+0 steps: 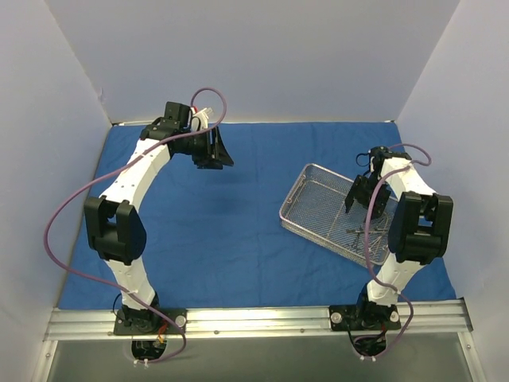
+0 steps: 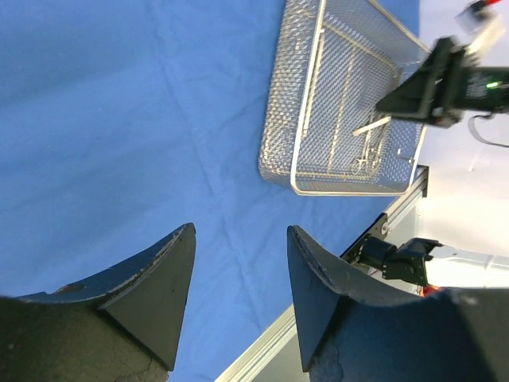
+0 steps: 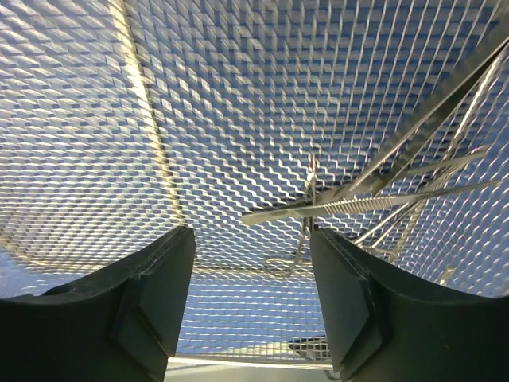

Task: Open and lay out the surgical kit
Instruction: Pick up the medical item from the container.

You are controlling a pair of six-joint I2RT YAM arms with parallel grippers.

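Observation:
The blue cloth wrap (image 1: 231,223) lies spread flat over the table. The silver wire-mesh tray (image 1: 306,208) sits on it at the right; it also shows in the left wrist view (image 2: 302,103). Thin metal instruments (image 1: 364,235) lie crossed in the tray's near right part, and in the right wrist view (image 3: 374,203) just beyond my fingertips. My right gripper (image 1: 364,199) hangs open and empty just above the tray floor (image 3: 159,119), jaws apart in the wrist view (image 3: 250,239). My left gripper (image 1: 215,151) is open and empty above the cloth at the back left, well away from the tray.
White walls close in the back and both sides. A metal rail (image 1: 254,320) runs along the near edge and carries both arm bases. A purple cable (image 1: 60,215) loops out from the left arm.

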